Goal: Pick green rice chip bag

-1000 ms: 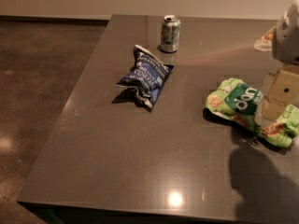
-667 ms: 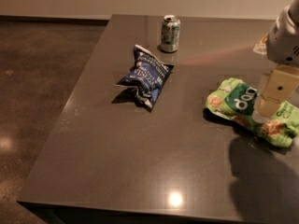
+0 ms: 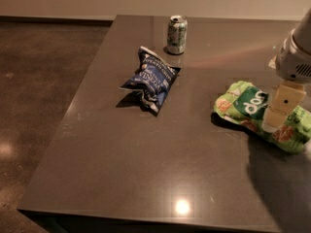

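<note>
The green rice chip bag lies flat on the dark table at the right, lime green with a dark green band, white letters and orange chip pictures. My gripper hangs from the arm at the right edge and reaches down over the right half of the bag. One tan finger shows, its tip hovering above the bag. The bag's right part is partly covered by it.
A dark blue snack bag lies near the table's middle. A green-and-white soda can stands upright at the far edge. The table's left edge drops to a brown floor.
The arm has shifted slightly down. The gripper stays over the green bag. The bag, the blue bag and the can have not moved.
</note>
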You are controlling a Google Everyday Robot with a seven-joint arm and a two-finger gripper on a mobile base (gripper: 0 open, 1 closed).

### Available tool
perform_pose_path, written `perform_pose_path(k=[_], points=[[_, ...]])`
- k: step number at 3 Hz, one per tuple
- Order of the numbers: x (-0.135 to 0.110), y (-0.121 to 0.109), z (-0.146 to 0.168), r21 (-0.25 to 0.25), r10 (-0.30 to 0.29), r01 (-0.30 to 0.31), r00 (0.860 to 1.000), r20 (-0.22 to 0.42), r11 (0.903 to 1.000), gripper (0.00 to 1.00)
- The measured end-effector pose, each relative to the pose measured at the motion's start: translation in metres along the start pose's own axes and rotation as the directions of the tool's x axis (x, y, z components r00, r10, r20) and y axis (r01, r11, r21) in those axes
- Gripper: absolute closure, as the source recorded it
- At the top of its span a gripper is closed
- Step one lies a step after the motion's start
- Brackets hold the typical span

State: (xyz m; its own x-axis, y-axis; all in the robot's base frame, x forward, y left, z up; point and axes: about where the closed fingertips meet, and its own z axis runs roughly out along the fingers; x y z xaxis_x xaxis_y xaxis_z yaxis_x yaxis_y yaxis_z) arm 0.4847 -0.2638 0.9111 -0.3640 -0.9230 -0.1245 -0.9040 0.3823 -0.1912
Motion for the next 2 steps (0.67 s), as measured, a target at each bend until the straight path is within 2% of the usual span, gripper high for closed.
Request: perform_pose_path(k=[2], points=[[0.021, -0.008, 0.031, -0.015, 0.06, -0.06, 0.998, -0.023, 0.9981, 0.0]])
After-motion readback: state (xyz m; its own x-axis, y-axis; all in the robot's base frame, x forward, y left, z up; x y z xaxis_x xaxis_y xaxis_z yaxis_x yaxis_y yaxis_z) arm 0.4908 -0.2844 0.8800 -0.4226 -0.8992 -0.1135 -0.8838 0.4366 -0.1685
